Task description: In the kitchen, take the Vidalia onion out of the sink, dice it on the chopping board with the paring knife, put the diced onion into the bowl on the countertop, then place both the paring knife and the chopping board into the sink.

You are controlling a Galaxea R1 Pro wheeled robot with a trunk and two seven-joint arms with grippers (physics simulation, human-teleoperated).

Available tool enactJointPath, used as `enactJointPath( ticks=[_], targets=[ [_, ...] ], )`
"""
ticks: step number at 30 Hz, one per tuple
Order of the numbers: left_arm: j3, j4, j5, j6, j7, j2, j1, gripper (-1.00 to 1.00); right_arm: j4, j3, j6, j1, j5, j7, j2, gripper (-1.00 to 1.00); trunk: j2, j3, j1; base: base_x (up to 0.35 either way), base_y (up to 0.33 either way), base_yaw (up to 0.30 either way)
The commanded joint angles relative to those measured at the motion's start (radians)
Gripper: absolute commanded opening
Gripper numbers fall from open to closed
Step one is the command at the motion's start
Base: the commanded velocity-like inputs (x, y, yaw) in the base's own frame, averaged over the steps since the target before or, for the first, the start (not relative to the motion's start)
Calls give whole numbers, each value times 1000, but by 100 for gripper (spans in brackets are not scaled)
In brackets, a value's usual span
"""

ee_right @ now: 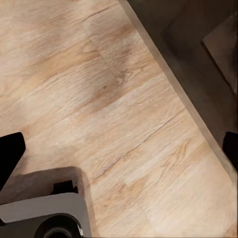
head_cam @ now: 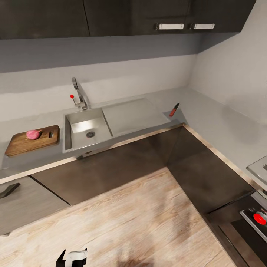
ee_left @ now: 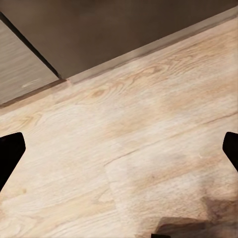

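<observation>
1. Both claws, left (ee_left: 119, 153) and right (ee_right: 119, 153), are spread, empty, over the floor.
2. Vidalia onion (head_cam: 33, 134) sits on chopping board (head_cam: 32, 140), tabletop's left end.
3. Paring knife (head_cam: 174, 109) leans past the sink (head_cam: 107, 124) drainboard's right edge; drive closer, grip the red handle.

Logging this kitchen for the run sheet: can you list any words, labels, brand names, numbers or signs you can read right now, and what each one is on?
No readable text in any view.
Upper cabinet handles: plain, no lettering.
Faucet and its red knob: no marking.
Chopping board, Vidalia onion and paring knife: no label visible.
Appliance with a red control at the right edge: any marking is too small to read.
</observation>
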Motion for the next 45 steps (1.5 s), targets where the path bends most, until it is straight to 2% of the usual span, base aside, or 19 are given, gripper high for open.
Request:
enactJointPath(
  ticks=[1,2,5,6,10,13,17,20,23,26,29,30,31,32,35,36,37,41,45],
  targets=[
    [-9,3,7,-5,1,0,-1,100,-75,-5,78,-1,10,-10,4,100,-2,-2,0,0,0,0],
    [-9,3,7,-4,1,0,-1,100,-186,-5,186,-1,10,-17,10,100,-2,-2,0,0,0,0],
    [-9,3,7,-4,1,0,-1,100,-419,-3,369,-2,10,-27,21,100,-2,-2,0,0,0,0],
    [-9,3,7,-4,1,-1,-1,100,-450,-3,391,-3,10,-28,22,100,-2,-2,0,0,0,0],
    [-9,3,7,43,-1,-7,-2,100,-643,18,591,-45,10,-30,24,100,-2,-2,0,0,0,0],
    [-9,3,7,100,-4,-14,-1,100,-700,54,711,-109,10,-31,24,100,-2,-2,0,0,0,0],
    [-9,2,7,121,-5,-15,-1,100,-717,73,776,-204,10,-39,25,100,-2,-2,0,0,0,0],
    [-9,2,7,124,-5,-16,-1,100,-720,94,870,-290,10,-42,34,100,-2,-2,0,0,0,0],
    [-9,2,7,125,-5,-17,-1,100,-721,117,971,-398,11,-50,54,100,-2,-2,0,0,0,0],
    [-9,2,7,125,-5,-17,-1,100,-721,136,1028,-484,12,-73,79,100,-2,-2,0,0,0,0],
    [-9,2,7,126,-5,-17,-1,100,-721,150,1133,-601,12,-94,99,100,-2,-2,0,0,0,0],
    [-9,2,7,126,-5,-17,-1,100,-720,152,1180,-664,12,-97,107,100,-2,-2,0,0,0,0],
    [-9,2,7,126,-5,-18,-1,100,-720,152,1195,-688,12,-97,110,100,-2,-2,0,0,0,0],
    [-9,2,6,127,-5,-21,-1,100,-717,153,1236,-762,11,-99,117,100,-2,-2,0,0,0,0],
    [-9,2,6,127,-5,-24,-1,100,-701,154,1315,-923,12,-100,129,100,-2,-2,0,0,0,0],
    [-9,2,6,127,-5,-24,-1,100,-673,154,1341,-1022,13,-103,132,100,-2,-2,0,0,0,0],
    [-9,2,6,127,-4,-25,-1,100,-654,154,1348,-1064,13,-104,132,100,-2,-2,0,0,0,0],
    [-9,3,7,151,-3,-29,-1,100,-600,153,1358,-1156,14,-106,132,100,-2,-2,0,0,0,0],
    [-9,3,7,327,-26,-37,-1,100,-583,148,1360,-1181,15,-106,128,100,-2,-2,0,0,0,0]
  ],
)
